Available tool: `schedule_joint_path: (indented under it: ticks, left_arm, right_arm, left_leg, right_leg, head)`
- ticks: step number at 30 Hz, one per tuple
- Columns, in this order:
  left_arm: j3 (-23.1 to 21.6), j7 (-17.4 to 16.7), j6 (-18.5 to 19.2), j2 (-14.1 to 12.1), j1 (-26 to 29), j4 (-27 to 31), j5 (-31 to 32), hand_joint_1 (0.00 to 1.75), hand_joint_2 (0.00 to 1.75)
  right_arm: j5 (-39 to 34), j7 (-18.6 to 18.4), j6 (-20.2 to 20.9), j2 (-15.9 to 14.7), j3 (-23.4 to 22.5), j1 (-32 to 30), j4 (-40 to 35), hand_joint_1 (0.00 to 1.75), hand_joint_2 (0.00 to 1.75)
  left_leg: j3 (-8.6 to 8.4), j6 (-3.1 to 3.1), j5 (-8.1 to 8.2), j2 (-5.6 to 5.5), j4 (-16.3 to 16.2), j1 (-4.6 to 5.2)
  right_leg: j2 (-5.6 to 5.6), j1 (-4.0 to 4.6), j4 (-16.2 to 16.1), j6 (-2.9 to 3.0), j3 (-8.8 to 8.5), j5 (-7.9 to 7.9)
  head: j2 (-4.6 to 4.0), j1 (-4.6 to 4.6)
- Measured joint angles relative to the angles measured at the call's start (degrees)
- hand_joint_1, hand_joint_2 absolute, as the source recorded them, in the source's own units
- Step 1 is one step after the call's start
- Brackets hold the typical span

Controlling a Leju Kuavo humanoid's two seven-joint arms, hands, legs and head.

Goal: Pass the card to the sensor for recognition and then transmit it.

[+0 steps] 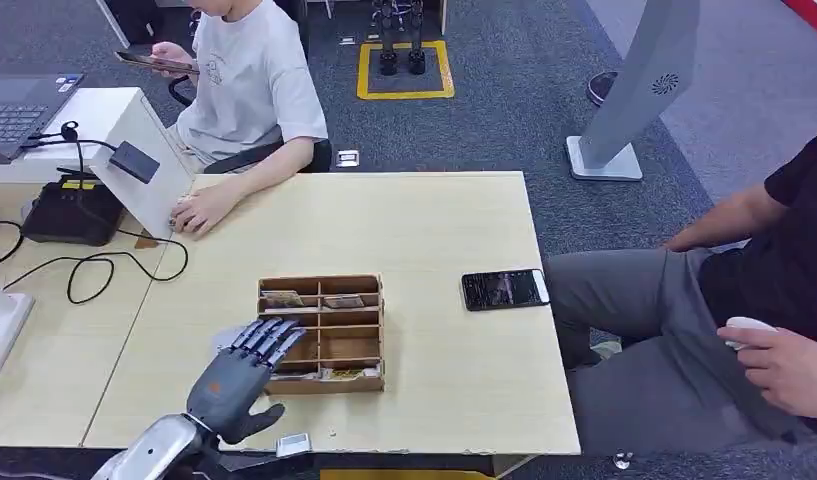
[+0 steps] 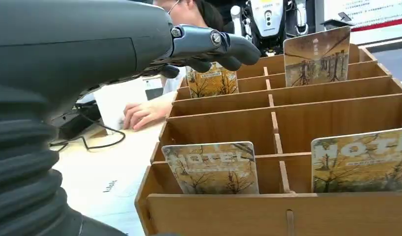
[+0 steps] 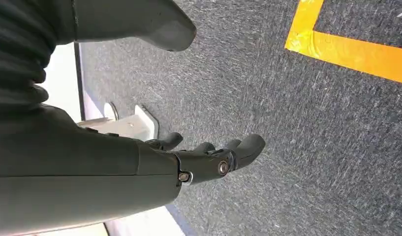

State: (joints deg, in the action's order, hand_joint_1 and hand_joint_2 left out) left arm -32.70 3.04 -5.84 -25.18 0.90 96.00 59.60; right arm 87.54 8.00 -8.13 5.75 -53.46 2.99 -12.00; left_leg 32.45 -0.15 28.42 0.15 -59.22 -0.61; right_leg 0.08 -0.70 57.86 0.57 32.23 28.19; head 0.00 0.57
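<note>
— Left hand (image 1: 246, 365)?
— Spread, fingers extended over the left edge of the compartmented wooden card box (image 1: 322, 333) on the pale wooden desk (image 1: 434, 230); holding nothing.
— Cards?
— Printed hotel cards (image 2: 212, 167) standing upright in the box's near and far slots.
— Right hand (image 3: 208, 158)?
— Hanging over grey carpet floor (image 3: 287, 123), fingers loosely apart, empty.
— Elsewhere on the desk?
— Black smartphone (image 1: 504, 289), right of the box.

Four hotel cards (image 2: 212, 167), one wooden divider box (image 1: 322, 334), two phones (image 1: 504, 289), two people (image 1: 246, 85)
</note>
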Motion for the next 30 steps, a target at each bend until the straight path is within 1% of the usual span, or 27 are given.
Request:
schedule_joint_path:
  ticks: [17,28,29,30]
  left_arm:
    - [0.0,0.07,0.04,1.05,-0.06,-1.6,0.26,0.0,1.75]
    - [0.0,0.07,0.04,1.25,-0.06,-1.73,0.26,0.0,1.75]
    - [0.0,0.07,0.04,1.31,-0.06,-1.73,0.26,0.03,1.75]
    - [0.0,0.09,0.04,1.33,-0.06,-1.73,0.28,1.62,1.75]
  right_arm:
    - [0.15,-0.24,0.0,0.0,0.0,0.0,0.0,0.0,1.75]
    - [0.17,-0.24,-0.02,0.0,0.0,0.0,0.0,0.0,1.75]
    - [0.2,-0.24,0.0,0.0,0.0,0.0,0.0,0.0,1.75]
    - [0.17,-0.24,0.0,0.0,0.0,0.0,0.0,0.0,1.75]
  left_leg:
    - [0.0,0.0,0.0,0.0,0.0,0.0]
    - [0.0,0.0,0.0,0.0,0.0,0.0]
    - [0.0,0.0,0.0,0.0,0.0,0.0]
    - [0.0,0.0,0.0,0.0,0.0,0.0]
  right_leg:
    - [0.0,0.0,0.0,0.0,0.0,0.0]
    - [0.0,0.0,0.0,0.0,0.0,0.0]
    - [0.0,0.0,0.0,0.0,0.0,0.0]
    - [0.0,0.0,0.0,0.0,0.0,0.0]
  head:
    - [0.0,0.02]
    - [0.0,0.0]
    - [0.0,0.0]
    - [0.0,0.0]
